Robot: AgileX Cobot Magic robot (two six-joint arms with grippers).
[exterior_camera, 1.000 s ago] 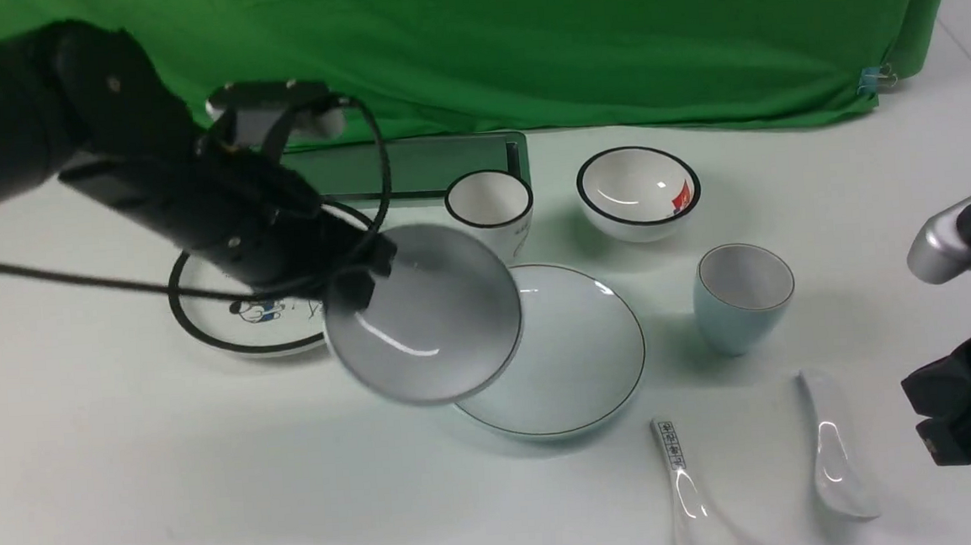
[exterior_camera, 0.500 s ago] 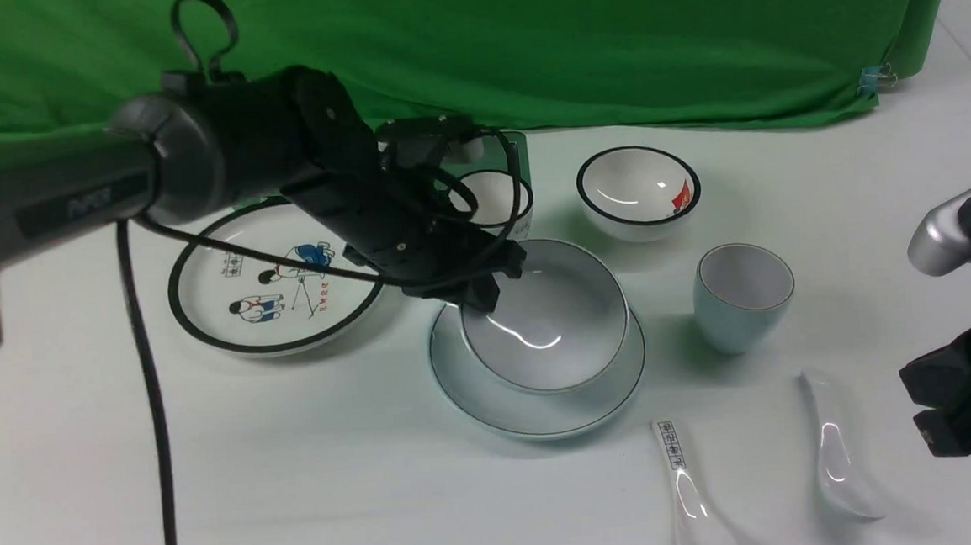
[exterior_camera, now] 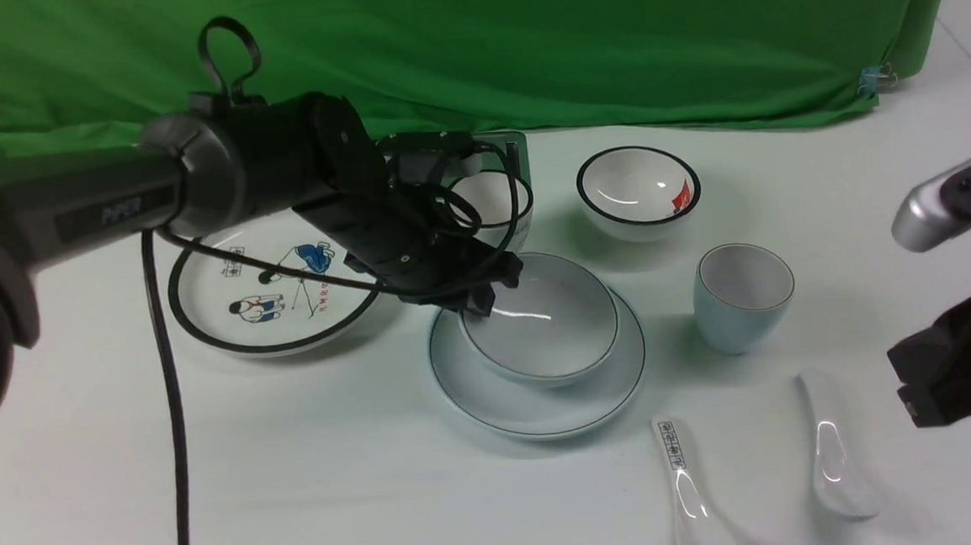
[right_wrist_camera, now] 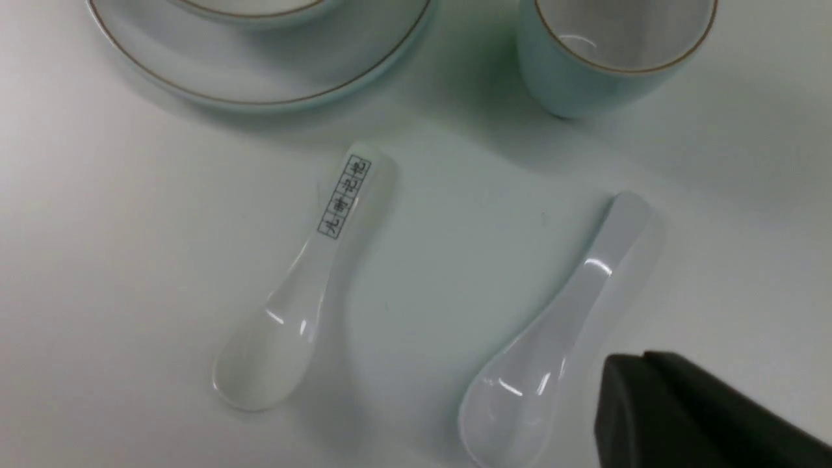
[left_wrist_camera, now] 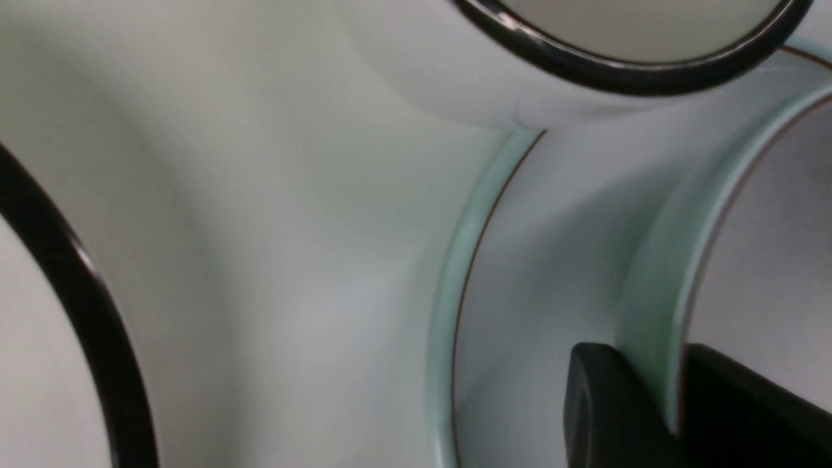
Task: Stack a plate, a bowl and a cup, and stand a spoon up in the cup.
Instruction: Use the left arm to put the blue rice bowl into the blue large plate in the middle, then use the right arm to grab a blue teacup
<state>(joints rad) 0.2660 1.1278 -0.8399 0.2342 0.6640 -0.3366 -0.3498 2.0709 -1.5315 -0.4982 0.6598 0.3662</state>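
Note:
The pale bowl (exterior_camera: 548, 336) sits level inside the plain plate (exterior_camera: 476, 391) at the table's middle. My left gripper (exterior_camera: 483, 302) is opening at the bowl's near-left rim. In the left wrist view its fingers (left_wrist_camera: 604, 403) stand one on each side of the bowl wall (left_wrist_camera: 656, 273), above the plate (left_wrist_camera: 552, 227). The light-blue cup (exterior_camera: 740, 299) stands upright to the right of the plate. The plain white spoon (exterior_camera: 834, 453) lies in front of the cup. My right gripper (exterior_camera: 910, 390) hovers shut and empty just right of the spoon (right_wrist_camera: 552, 344).
A cartoon plate (exterior_camera: 227, 322) lies left of the stack. A black-rimmed cup (exterior_camera: 494, 200) and a black-rimmed bowl (exterior_camera: 636, 192) stand behind it. A spoon with printed characters (exterior_camera: 684, 488) lies left of the plain one. A dark tray (exterior_camera: 412, 167) sits by the green cloth.
My left arm carried the tilted bowl rightward from over the cartoon plate and lowered it level into the plain plate. The right gripper shifted slightly leftward and up.

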